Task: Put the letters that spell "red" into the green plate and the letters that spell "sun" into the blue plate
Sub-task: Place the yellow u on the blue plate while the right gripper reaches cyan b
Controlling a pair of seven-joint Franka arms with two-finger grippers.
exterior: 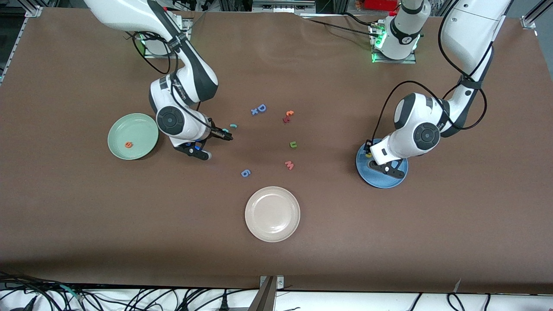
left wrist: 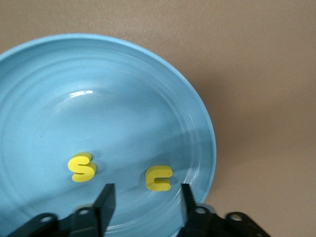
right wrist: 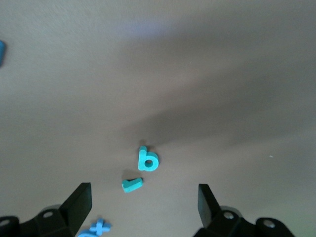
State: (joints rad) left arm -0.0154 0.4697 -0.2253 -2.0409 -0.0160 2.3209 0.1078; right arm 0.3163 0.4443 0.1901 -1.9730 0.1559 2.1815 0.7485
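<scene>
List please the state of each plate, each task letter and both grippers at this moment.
green plate: holds the orange "e"
blue plate: holds the yellow "s" and yellow "n"
cream plate: empty
teal "d", teal "r", green "u": on the table
left gripper: open, over the blue plate
right gripper: open, over the teal letters

The green plate (exterior: 133, 136) is sitting near the right arm's end of the counter, and the orange "e" (exterior: 128, 145) is lying flat in it. The teal "d" (right wrist: 148, 160) and the thin teal "r" (right wrist: 132, 184) are lying close together on the bare counter, not touching. The blue plate (left wrist: 113, 79) is sitting toward the left arm's end, holding the yellow "s" (left wrist: 81, 167) and the yellow "n" (left wrist: 159, 178), apart from each other. The green "u" (exterior: 293, 144) is lying on the counter between the two plates.
</scene>
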